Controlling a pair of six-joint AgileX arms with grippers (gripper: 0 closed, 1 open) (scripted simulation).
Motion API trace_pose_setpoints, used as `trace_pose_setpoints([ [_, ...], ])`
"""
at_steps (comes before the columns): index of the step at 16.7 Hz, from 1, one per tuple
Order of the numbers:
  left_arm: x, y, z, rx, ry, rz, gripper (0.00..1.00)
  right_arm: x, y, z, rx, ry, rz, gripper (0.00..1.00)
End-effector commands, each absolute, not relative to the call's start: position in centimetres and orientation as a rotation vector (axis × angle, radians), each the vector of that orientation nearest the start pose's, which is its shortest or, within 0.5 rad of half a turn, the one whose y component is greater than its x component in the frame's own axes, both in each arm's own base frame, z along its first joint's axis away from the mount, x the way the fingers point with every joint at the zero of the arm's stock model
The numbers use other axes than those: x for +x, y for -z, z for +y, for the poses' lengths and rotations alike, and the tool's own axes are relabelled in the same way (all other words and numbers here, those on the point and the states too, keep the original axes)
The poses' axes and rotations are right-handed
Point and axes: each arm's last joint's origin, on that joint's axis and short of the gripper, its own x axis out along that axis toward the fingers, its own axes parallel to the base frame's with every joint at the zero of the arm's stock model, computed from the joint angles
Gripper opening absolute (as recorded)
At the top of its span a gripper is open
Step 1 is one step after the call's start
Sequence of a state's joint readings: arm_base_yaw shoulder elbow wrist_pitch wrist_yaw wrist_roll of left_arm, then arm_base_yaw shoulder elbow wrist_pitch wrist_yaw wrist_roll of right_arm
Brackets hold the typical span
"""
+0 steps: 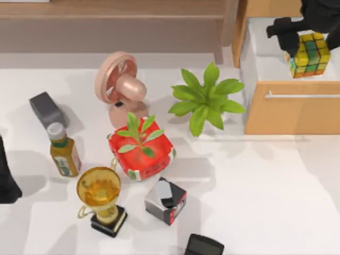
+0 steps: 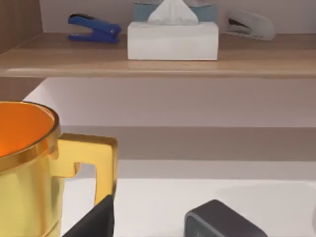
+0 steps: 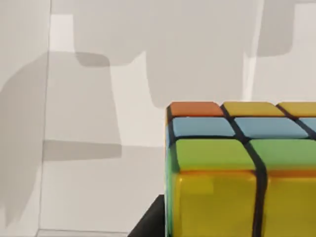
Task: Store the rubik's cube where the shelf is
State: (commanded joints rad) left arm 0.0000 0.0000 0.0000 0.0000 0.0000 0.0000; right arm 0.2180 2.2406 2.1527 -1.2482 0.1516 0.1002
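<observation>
- The right gripper [image 1: 297, 40] is matt black, with blocky, angular parts and one short piece that sticks out sideways.
- The right arm [image 1: 324, 13] above it is the same plain black, a bulky rounded mass without any marking, cable or screw that can be seen.
- The left arm [image 1: 6, 180] is a dark black shape with a smooth, curved outline at the left edge of the top view.
- In the right wrist view a black slanted finger [image 3: 148, 224] has a flat, dull surface.

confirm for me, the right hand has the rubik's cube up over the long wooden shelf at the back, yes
Not quite. In the top view the right hand has the rubik's cube over the open drawer of the light wooden cabinet at the table's right, not over the shelf, which runs along the back left.
</observation>
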Motion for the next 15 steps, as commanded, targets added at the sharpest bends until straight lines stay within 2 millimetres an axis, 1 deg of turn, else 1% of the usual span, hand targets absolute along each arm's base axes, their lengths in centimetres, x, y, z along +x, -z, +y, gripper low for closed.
trace_pose_setpoints([
  [2,10.6,-16.0,-0.1,0.000,0.000,0.000,1.00,43.5,-27.0,12.2,-0.228,-0.025,1.207,0.00],
  [4,10.6,-16.0,-0.1,0.000,0.000,0.000,1.00,41.8,-28.5,14.8,-0.286,-0.055,1.093,0.00],
  [5,10.6,-16.0,-0.1,0.000,0.000,0.000,1.00,41.0,-29.0,16.2,-0.312,-0.073,1.034,0.00],
  [7,10.6,-16.0,-0.1,0.000,0.000,0.000,1.00,39.5,-29.3,19.2,-0.356,-0.110,0.917,0.00],
  [10,10.6,-16.0,-0.1,0.000,0.000,0.000,1.00,37.8,-28.3,23.7,-0.398,-0.157,0.747,0.00],
  [12,10.6,-16.0,-0.1,0.000,0.000,0.000,1.00,36.9,-27.1,26.5,-0.406,-0.177,0.636,0.00],
  [15,10.6,-16.0,-0.1,0.000,0.000,0.000,1.00,36.1,-24.6,30.2,-0.386,-0.183,0.471,0.00],
])
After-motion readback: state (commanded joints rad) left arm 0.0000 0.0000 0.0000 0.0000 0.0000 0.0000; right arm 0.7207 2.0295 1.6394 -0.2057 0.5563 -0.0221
